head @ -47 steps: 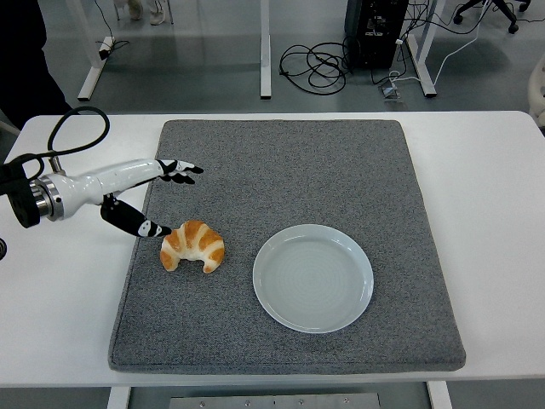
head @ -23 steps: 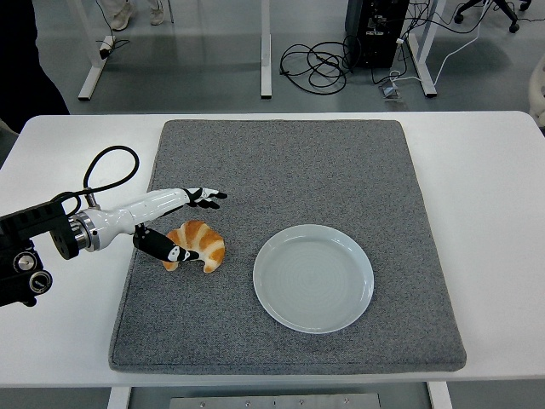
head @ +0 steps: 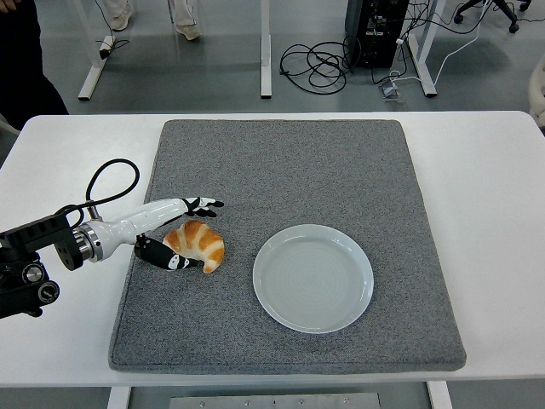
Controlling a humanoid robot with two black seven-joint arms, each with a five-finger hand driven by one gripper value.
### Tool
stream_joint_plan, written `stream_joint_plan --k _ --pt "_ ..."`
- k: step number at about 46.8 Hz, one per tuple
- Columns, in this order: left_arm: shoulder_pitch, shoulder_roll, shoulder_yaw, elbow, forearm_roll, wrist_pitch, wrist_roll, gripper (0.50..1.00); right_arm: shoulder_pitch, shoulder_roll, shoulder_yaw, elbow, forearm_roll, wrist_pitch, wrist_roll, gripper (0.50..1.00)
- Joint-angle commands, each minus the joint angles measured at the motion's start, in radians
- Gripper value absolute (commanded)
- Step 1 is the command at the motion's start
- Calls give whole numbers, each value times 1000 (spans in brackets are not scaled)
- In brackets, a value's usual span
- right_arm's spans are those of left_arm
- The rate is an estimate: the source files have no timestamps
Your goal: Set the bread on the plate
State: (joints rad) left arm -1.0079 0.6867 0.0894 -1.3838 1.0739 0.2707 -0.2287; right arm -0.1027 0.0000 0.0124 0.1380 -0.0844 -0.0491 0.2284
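Observation:
A golden croissant [head: 198, 243] lies on the grey mat [head: 289, 170], left of a pale blue-white plate [head: 313, 278]. My left hand [head: 186, 232] reaches in from the left and brackets the croissant: its fingers [head: 203, 204] are spread just above and behind the bread, the thumb [head: 170, 260] lies along its near side. The fingers are still extended, not closed on it. The plate holds nothing. The right arm is out of view.
The mat covers most of the white table [head: 485, 187]. A black cable [head: 106, 183] loops above my left forearm. A person in dark clothing [head: 25, 60] stands at the top left, and desk legs and cables lie on the floor behind.
My left hand has moved right and down from beside the croissant until fingers and thumb sit on either side of it. The croissant and plate have not moved.

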Motion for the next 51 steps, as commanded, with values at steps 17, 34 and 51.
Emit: stream_joint_plan --k 17,34,51 --pt "20 -41 6 63 0 16 -52 821 0 0 0 0 0 0 0 1000" --pt "25 -50 6 85 3 16 -84 689 0 0 0 -1 0 0 0 1000" --pt "22 -50 6 86 64 16 -87 500 0 0 0 0 0 0 0 1000"
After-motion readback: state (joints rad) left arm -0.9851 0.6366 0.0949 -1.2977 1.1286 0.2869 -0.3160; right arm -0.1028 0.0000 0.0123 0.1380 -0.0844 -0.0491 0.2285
